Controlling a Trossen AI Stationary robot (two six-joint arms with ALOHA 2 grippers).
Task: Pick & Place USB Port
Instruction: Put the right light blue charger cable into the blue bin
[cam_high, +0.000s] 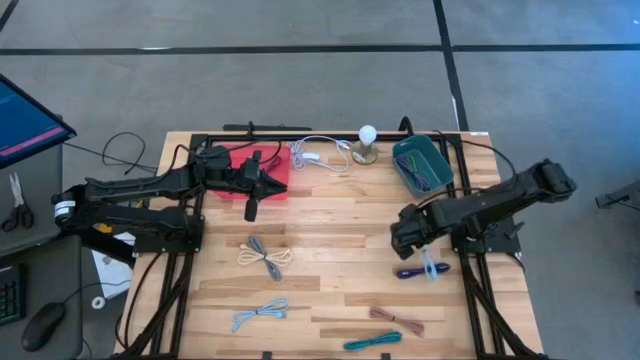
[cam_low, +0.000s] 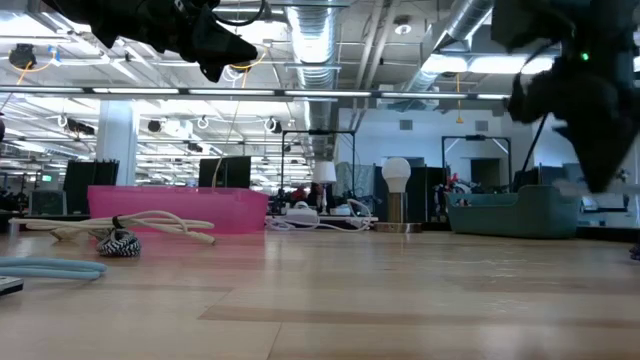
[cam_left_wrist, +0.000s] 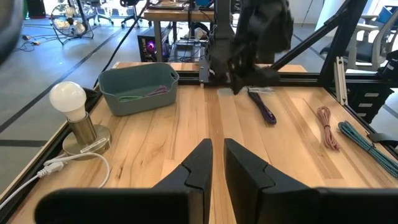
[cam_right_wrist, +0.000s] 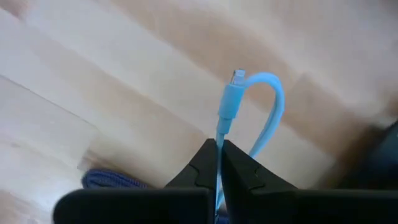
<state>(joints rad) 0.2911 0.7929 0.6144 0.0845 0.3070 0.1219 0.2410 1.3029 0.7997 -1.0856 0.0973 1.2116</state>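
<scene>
Cable (cam_right_wrist: 249, 106), light blue, plug end showing: your right gripper (cam_right_wrist: 219, 149) is clamped on it, low over the table (cam_high: 340, 215); your left gripper (cam_left_wrist: 214, 152) hovers by the pink bin (cam_high: 262, 165), fingers nearly together, holding nothing.

the light blue cable (cam_right_wrist: 239, 102) sits in the middle of the right wrist frame. its thin end is pinched between two dark fingers (cam_right_wrist: 199, 168). it stands up, bends over in a loop, and its small plug points up. in the high frame it shows at lower right (cam_high: 430, 268).
</scene>
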